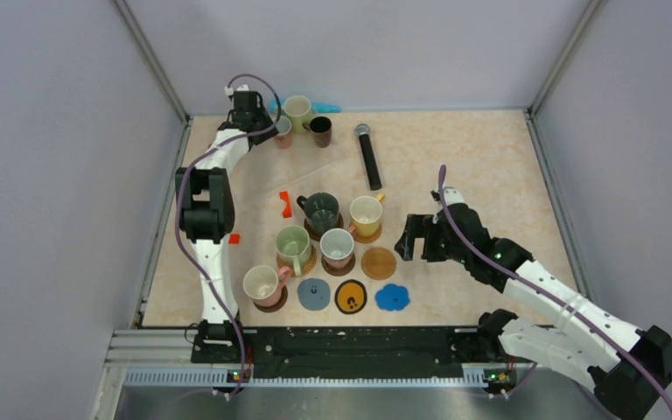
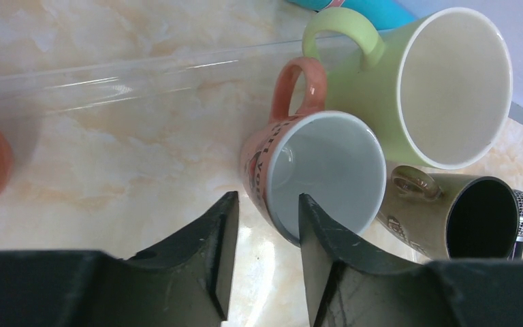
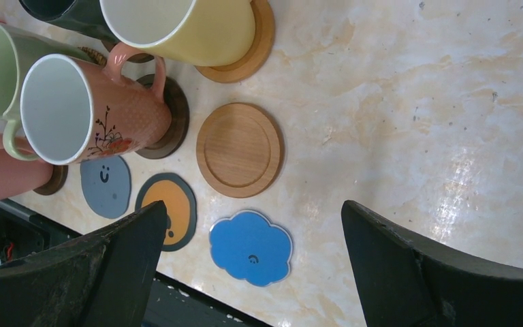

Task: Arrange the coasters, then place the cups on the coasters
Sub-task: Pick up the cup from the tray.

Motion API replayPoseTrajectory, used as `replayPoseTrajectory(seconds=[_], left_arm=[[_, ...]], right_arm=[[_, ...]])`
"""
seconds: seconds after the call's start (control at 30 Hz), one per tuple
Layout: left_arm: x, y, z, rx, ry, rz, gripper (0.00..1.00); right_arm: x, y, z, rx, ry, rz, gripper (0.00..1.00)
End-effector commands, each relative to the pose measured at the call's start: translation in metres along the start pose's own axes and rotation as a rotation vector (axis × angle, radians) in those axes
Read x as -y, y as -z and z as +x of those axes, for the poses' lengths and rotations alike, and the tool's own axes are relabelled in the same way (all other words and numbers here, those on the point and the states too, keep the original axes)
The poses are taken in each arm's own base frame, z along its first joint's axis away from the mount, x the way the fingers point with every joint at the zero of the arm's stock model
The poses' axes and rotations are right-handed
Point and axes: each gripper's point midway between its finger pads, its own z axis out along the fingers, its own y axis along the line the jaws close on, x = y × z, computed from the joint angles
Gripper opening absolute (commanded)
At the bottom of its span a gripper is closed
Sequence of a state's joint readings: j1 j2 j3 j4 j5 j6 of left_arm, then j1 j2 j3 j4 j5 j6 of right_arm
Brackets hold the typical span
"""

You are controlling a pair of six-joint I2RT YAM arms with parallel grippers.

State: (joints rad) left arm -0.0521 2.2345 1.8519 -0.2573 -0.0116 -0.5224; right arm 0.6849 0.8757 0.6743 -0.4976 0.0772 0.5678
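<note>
Left arm reaches to the far left corner of the bench (image 1: pixel 490 166). Left gripper (image 2: pixel 267 197): jaws partly open, astride the rim of the salmon-pink cup (image 2: pixel 327 170), one finger (image 2: pixel 211 252) outside the wall, the other over the mouth. A sliver of bench shows between the outer finger and the wall, so no clamp is seen. This cup stands upright on bare bench, touching or nearly touching the big pale green cup (image 2: pixel 449 82) and the dark-lined brown cup (image 2: pixel 477 218). The microphone (image 1: pixel 369 157) lies to the right of them.

Right gripper (image 3: pixel 252 210): jaws spread wide, holding nothing, above the bench just right of the coaster group.

Mid-bench, five cups sit on coasters: dark green (image 1: pixel 322 210), yellow (image 1: pixel 367 214), light green (image 1: pixel 294 245), two pink (image 1: pixel 337 247).

Four coasters are bare: the wooden coaster (image 3: pixel 238 150), grey coaster (image 3: pixel 105 185), black-and-yellow coaster (image 3: pixel 170 211) and blue scalloped coaster (image 3: pixel 252 246).
</note>
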Motion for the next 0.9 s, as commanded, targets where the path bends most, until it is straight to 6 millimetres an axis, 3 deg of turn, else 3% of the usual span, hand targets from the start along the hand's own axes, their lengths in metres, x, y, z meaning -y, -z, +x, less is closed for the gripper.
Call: replayPoseTrajectory(seconds=[0.0,0.37,0.57,0.87], left_arm=[[0.006,0.004,-0.02,0.044,-0.03,0.024,0.37],[0.012,0.036,-0.036,0.076,-0.05,0.031,0.12],[0.004,0.059,-0.039,0.075,-0.057,-0.025,0.01],[0.009,0.104,-0.038,0.085,-0.06,0.015,0.0]], right_arm=[[-0.013,0.006,-0.024,0.068,0.004,-0.039,0.98],[-0.013,0.013,-0.032,0.095,0.013,-0.032,0.98],[-0.014,0.023,-0.035,0.117,0.005,-0.043,0.98],[-0.017,0.033,-0.037,0.138,-0.014,-0.072,0.98]])
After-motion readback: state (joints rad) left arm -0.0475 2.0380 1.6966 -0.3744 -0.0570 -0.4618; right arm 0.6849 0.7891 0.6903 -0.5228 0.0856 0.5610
